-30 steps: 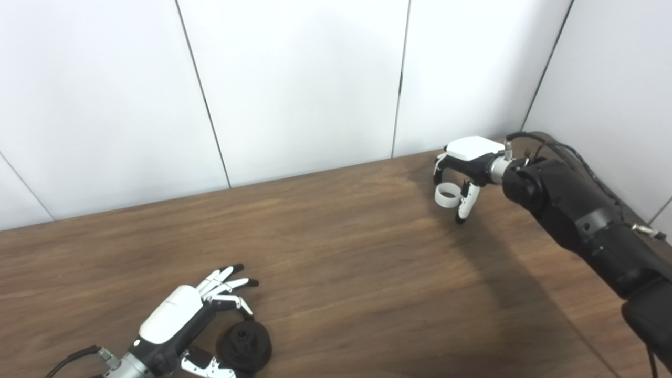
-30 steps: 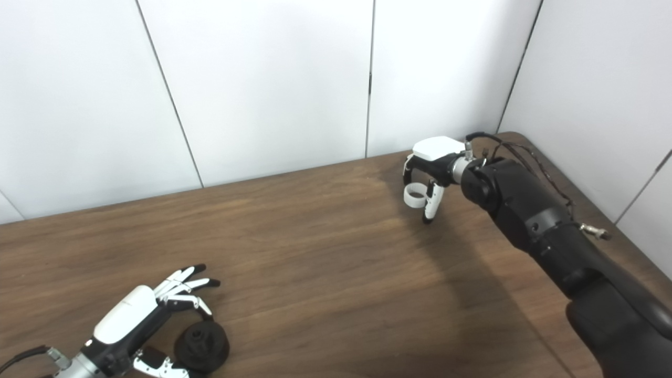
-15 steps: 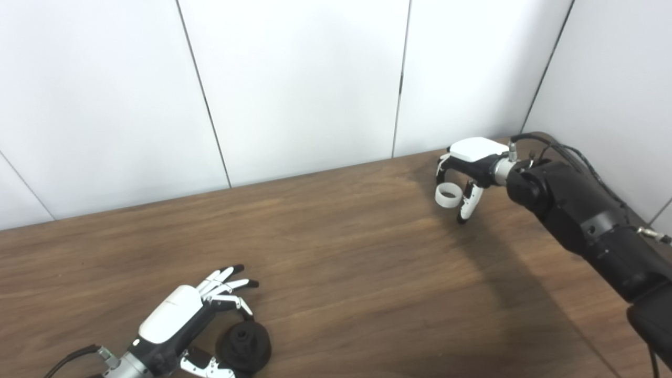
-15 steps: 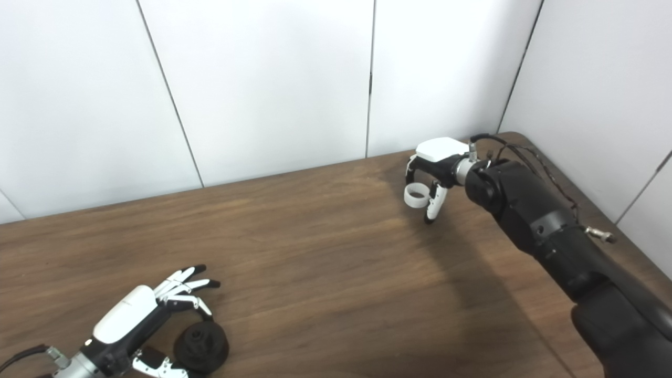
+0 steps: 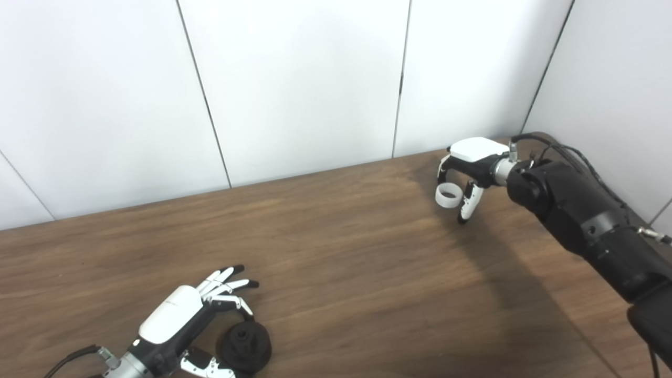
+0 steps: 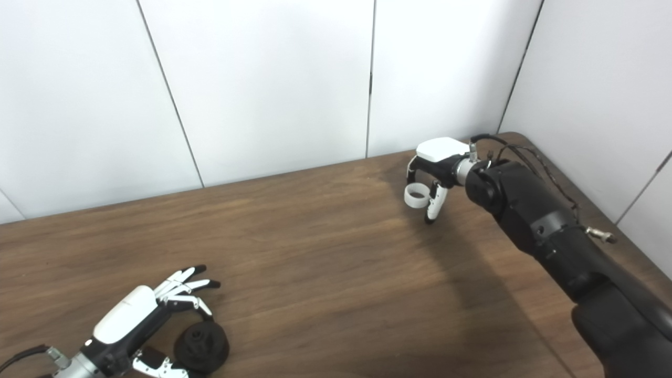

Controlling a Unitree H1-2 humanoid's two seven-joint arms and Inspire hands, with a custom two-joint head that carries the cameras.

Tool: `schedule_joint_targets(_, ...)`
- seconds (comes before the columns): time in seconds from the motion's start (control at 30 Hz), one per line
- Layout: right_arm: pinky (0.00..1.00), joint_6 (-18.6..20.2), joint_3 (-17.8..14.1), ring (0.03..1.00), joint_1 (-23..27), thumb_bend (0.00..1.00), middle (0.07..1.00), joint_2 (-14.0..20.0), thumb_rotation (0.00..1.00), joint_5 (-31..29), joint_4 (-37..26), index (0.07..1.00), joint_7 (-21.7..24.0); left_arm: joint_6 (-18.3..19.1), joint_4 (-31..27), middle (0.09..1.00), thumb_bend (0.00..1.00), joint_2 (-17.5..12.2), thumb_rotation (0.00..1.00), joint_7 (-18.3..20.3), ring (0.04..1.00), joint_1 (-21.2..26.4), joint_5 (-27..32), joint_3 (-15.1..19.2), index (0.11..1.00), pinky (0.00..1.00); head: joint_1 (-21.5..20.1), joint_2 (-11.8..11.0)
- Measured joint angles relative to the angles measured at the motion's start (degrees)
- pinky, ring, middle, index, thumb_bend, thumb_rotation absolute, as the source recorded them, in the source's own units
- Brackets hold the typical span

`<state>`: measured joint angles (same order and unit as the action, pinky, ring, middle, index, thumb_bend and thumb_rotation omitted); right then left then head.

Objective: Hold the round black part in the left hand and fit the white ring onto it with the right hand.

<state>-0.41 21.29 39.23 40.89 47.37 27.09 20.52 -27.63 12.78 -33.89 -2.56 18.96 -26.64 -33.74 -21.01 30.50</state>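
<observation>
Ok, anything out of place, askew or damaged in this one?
Nothing stands out. The white ring rests between the right hand's open fingers and thumb on the far right of the table. The round black part sits flat at the near left, with the left hand cupped around it. No spill or damage shows.

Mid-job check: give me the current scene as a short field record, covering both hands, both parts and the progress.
left hand: near left of the table, fingers spread around the round black part, not visibly closed on it
round black part: resting on the table by the near edge
right hand: far right, near the wall, open around the white ring
white ring: between fingertips and thumb, resting on the table
gap between parts: wide, most of the table apart
progress: ring not yet fitted
</observation>
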Motion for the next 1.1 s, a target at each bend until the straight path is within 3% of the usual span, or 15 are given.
schedule_joint_targets(0.23,0.98,-0.7,0.7,0.975,0.2,0.53,0.797,-0.2,0.14,0.7,1.1,0.483,-2.7,0.0,-0.2,0.880,0.52,-0.2,0.06,0.2,1.000,-0.1,0.2,0.1,0.482,1.00,0.0,0.1)
schedule_joint_targets(0.8,1.00,-2.4,0.6,1.000,0.1,0.53,0.829,0.0,0.14,0.6,1.0,0.482,-3.5,-0.1,0.0,0.878,0.52,-0.2,0.06,0.1,1.000,-0.1,0.2,0.1,0.483,1.00,1.1,0.0)
schedule_joint_targets(1.1,1.00,-4.8,0.4,1.000,-1.0,0.53,0.855,-0.2,0.14,1.0,-9.7,0.480,-3.1,-0.2,0.6,0.877,0.52,-0.2,0.06,-0.1,1.000,0.0,0.4,0.1,0.482,1.00,1.2,-0.3)
